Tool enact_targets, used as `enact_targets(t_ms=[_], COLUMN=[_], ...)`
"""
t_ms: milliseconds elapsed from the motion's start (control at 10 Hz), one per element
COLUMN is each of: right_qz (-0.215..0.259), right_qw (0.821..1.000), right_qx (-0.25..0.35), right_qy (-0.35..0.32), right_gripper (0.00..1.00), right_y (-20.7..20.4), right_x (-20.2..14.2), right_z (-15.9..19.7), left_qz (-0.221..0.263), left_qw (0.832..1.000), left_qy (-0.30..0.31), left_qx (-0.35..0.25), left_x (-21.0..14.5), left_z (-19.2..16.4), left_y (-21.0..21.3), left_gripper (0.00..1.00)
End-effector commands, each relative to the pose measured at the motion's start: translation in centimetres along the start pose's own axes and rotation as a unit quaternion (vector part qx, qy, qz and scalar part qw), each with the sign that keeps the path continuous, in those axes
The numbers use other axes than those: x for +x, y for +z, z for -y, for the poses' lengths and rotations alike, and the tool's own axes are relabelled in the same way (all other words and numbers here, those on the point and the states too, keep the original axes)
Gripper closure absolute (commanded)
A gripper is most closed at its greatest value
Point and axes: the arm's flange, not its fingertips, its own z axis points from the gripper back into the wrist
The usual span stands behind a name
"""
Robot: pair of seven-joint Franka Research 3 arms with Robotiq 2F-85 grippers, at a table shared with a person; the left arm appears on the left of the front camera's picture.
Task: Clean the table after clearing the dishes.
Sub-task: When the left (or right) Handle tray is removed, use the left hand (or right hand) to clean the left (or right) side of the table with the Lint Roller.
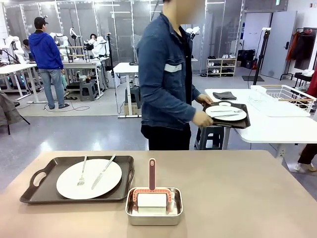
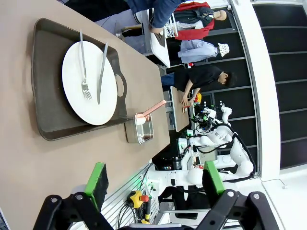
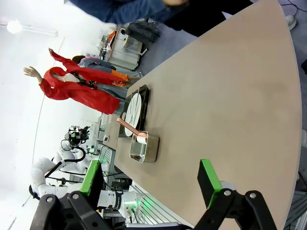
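Right now I am watching both arms hovering with nothing held: my left gripper [image 2: 154, 178] is standing with its fingers fully spread above the table [image 1: 237, 188], and my right gripper [image 3: 149, 177] is gaping just as wide, also empty. One plate [image 1: 89, 184], carrying a fork [image 1: 82, 173] and a knife [image 1: 103, 172], is lying on its tray [image 1: 47, 193] on the table's left part, just beside the steel pan [image 1: 154, 219]. The person [image 1: 166, 74] is holding the second tray [image 1: 240, 123], with the second plate [image 1: 225, 113] on it, at the white table's [image 1: 277, 130] edge.

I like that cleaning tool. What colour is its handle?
The handle is pinkish red, clearest in the front view.
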Motion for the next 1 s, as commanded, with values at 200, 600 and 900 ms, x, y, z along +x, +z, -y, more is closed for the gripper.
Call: enact_targets(t_ms=[200, 600, 900], right_qz=[0.002, -0.047, -0.225], right_qw=[1.000, 0.994, 0.917], right_qx=[0.003, -0.030, -0.102], right_qy=[0.001, 0.092, 0.315], right_gripper=[0.00, 0.00, 0.00], right_y=[0.1, -3.0, -16.7], right_x=[-0.2, 0.8, 1.0], right_z=[-0.2, -3.4, -13.6], left_qz=[0.002, 0.002, 0.002], left_qw=[1.000, 1.000, 1.000], left_qy=[-0.001, -0.001, -0.001], left_qx=[-0.001, -0.001, -0.001], left_x=[-0.2, -0.2, -0.2], left_z=[0.2, 0.2, 0.2], left_y=[0.1, 0.1, 0.1], left_gripper=[0.00, 0.00, 0.00])
